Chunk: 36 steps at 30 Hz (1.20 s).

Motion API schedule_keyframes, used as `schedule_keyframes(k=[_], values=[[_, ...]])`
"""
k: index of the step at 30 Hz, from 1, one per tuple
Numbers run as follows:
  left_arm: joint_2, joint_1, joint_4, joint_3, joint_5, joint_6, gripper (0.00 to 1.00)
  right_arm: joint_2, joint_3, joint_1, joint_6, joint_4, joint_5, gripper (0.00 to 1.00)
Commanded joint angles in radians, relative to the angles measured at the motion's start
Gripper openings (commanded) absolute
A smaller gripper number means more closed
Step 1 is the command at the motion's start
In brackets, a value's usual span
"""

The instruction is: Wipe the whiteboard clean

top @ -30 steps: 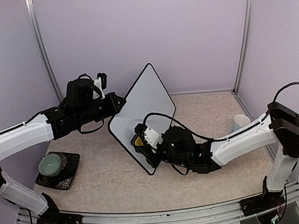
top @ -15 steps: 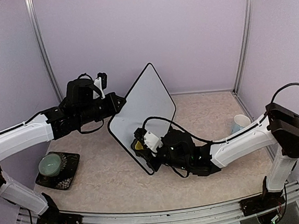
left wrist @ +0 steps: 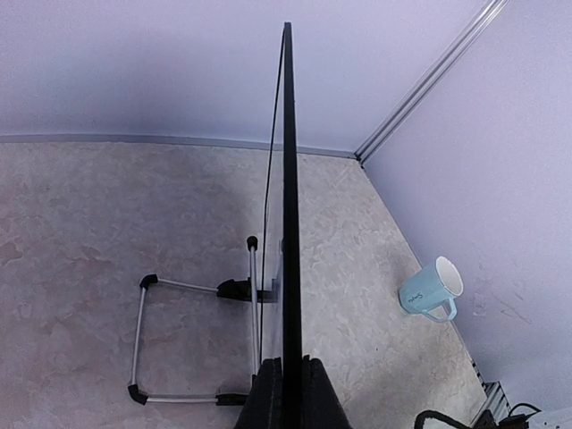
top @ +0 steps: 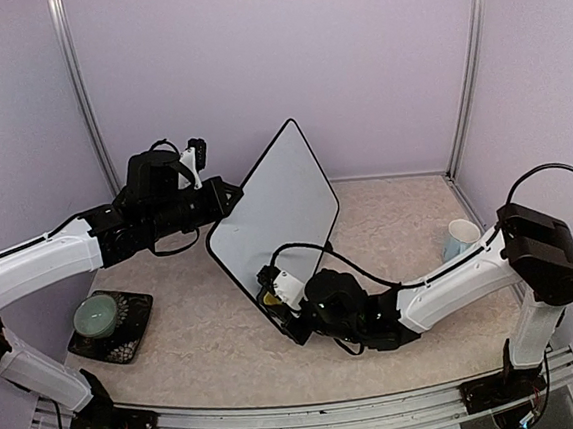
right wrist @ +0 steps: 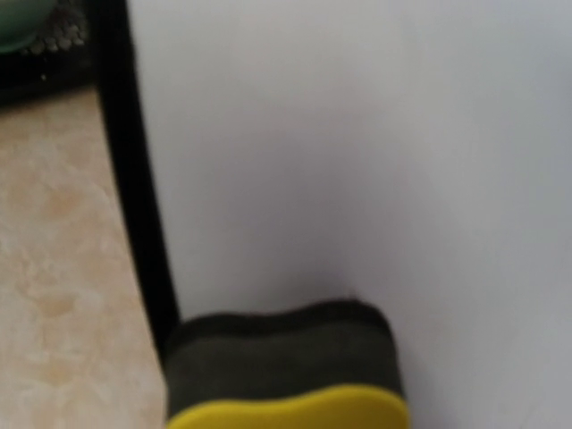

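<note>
Right gripper: fingers themselves out of the wrist camera's sight. A sponge eraser, yellow back and dark felt, sits where they meet, so I judge the jaws closed on it. Felt side lies against the white face.

Left gripper: jaws nearly closed, pinching the thin edge of the whiteboard between both fingers, near its upper left corner.

Board: leaning back on its wire stand near the table's middle, face turned toward the right arm. Eraser is at the low near corner, just inside the black frame. No writing that I can make out on the face, from overhead or up close.

Farther out: wire stand on the table behind the board, holding it up. Pale blue mug upright, well apart to the right. Green bowl on a black tray, far left.

Step in hand, as I read it: wiping the bottom corner.
- Keep the felt flat, not on its edge.
- Press lightly; the left pinch and the stand are the only braces.
- Stroke along the frame, then overlap upward.
- Watch the eraser does not catch the frame lip and twist out.
</note>
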Motion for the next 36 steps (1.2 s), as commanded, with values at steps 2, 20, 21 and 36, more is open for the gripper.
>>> schedule_keyframes(k=[2, 20, 21, 36], values=[[0.031, -0.028, -0.093, -0.041, 0.065, -0.003, 0.0, 0.018, -0.03, 0.014, 0.02, -0.058, 0.019, 0.0], [0.025, -0.014, -0.098, -0.034, 0.072, 0.002, 0.0, -0.47, -0.254, -0.256, 0.286, -0.173, 0.059, 0.0], [0.025, -0.013, -0.098, -0.032, 0.073, 0.004, 0.02, -0.483, -0.26, -0.294, 0.32, -0.197, 0.049, 0.0], [0.038, -0.002, -0.12, -0.002, 0.073, 0.016, 0.17, -0.362, -0.224, -0.584, 0.521, -0.357, -0.166, 0.0]])
